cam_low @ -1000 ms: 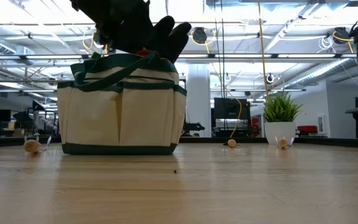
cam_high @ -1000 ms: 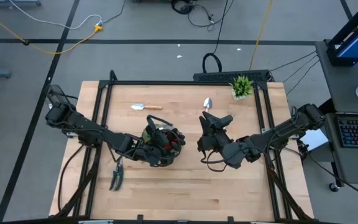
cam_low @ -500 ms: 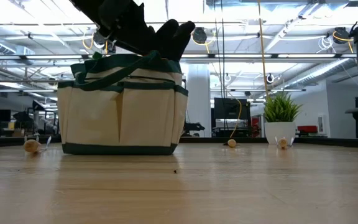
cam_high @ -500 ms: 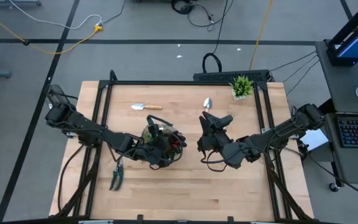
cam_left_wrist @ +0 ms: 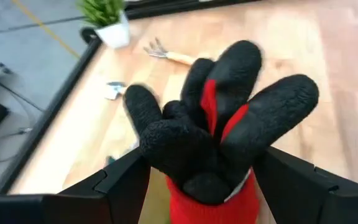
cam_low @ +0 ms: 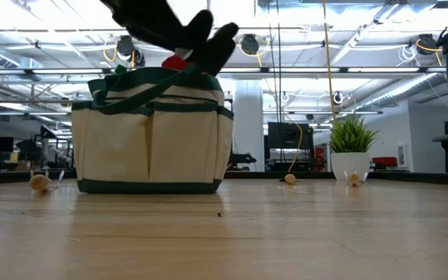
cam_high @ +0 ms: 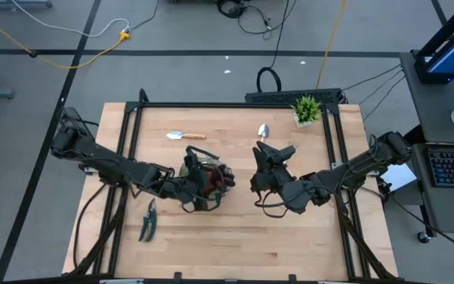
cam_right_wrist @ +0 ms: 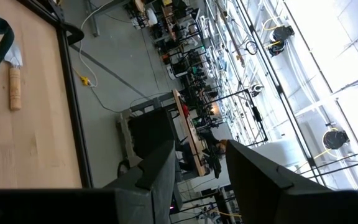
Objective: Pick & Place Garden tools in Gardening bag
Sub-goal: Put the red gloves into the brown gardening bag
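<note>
- The left tool (cam_left_wrist: 197, 180) grips the red-and-black fabric glove (cam_left_wrist: 219, 134). The dark fingers (cam_left_wrist: 120, 183) stand on either side of the red cuff; the contact itself is hidden behind the glove.
- In the high view the left tool (cam_high: 189, 189) sits over the near-left rim of the round tan fabric gardening bag with dark green trim (cam_high: 207, 180). The arm covers part of the bag opening, so the contents cannot be made out in full.
- In the low view the glove (cam_low: 197, 43) is above the bag's (cam_low: 152, 132) top edge, with its black fingers pointing up and to the right. Whether the cuff touches the bag cannot be told.
- The right tool (cam_high: 270, 158) hangs above the light wooden worktop (cam_high: 235, 237), to the right of the bag and apart from it. Its fingers (cam_right_wrist: 154, 180) stand apart and hold nothing.
- A metal trowel with a light wooden handle (cam_high: 185, 136) lies on the worktop behind the bag.
- A second small metal-headed tool (cam_high: 263, 130) lies near the small spiky green potted plant (cam_high: 307, 110); its handle is partly hidden by the right arm.
- The dark-handled pruning shears (cam_high: 147, 220) lie on the worktop to the front left of the bag.
- In the right wrist view a wooden handle (cam_right_wrist: 15, 87) shows, with its metal head partly under the green bag strap.
</note>
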`<state>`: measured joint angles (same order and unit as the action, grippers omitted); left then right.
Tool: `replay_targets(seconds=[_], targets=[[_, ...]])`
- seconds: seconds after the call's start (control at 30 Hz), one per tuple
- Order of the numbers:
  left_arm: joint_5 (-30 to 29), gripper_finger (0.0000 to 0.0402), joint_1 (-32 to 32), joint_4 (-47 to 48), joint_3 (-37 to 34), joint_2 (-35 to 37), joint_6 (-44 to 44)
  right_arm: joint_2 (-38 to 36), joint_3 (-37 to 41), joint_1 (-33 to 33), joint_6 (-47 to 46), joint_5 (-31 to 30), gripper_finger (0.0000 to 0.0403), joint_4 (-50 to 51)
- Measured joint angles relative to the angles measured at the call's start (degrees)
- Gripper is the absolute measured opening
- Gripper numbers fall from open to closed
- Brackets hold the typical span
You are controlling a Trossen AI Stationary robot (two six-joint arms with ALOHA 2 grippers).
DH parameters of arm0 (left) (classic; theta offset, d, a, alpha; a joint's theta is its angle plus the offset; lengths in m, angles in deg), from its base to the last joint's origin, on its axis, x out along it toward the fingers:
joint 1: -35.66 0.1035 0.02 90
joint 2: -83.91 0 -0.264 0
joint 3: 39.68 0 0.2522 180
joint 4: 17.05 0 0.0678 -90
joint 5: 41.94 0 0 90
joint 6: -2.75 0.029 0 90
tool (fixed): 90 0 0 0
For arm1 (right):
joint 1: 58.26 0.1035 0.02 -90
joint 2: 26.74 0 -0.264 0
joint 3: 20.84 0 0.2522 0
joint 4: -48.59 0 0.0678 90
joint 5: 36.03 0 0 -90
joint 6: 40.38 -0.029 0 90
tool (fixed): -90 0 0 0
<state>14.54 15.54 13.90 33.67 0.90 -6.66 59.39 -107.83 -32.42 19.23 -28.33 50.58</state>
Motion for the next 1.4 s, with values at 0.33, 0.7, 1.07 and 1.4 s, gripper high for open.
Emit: replay_targets(seconds=[0.33,0.7,1.07,1.4], targets=[[2.1,0.028,0.0,5.8,-0.1,0.7,-2.4,0.0,0.0,0.0,0.0,0.0,0.0134,0.0],[0.9,0.028,0.1,6.8,0.0,2.6,-2.3,0.0,0.0,0.0,0.0,0.0,0.0134,0.0],[1.0,0.028,0.2,2.6,0.0,1.8,-5.3,0.0,0.0,0.0,-0.2,0.0,0.0134,0.0],[2.6,0.028,1.6,-0.7,0.0,1.5,-5.2,0.0,0.0,0.0,-0.4,0.0,0.0134,0.0]])
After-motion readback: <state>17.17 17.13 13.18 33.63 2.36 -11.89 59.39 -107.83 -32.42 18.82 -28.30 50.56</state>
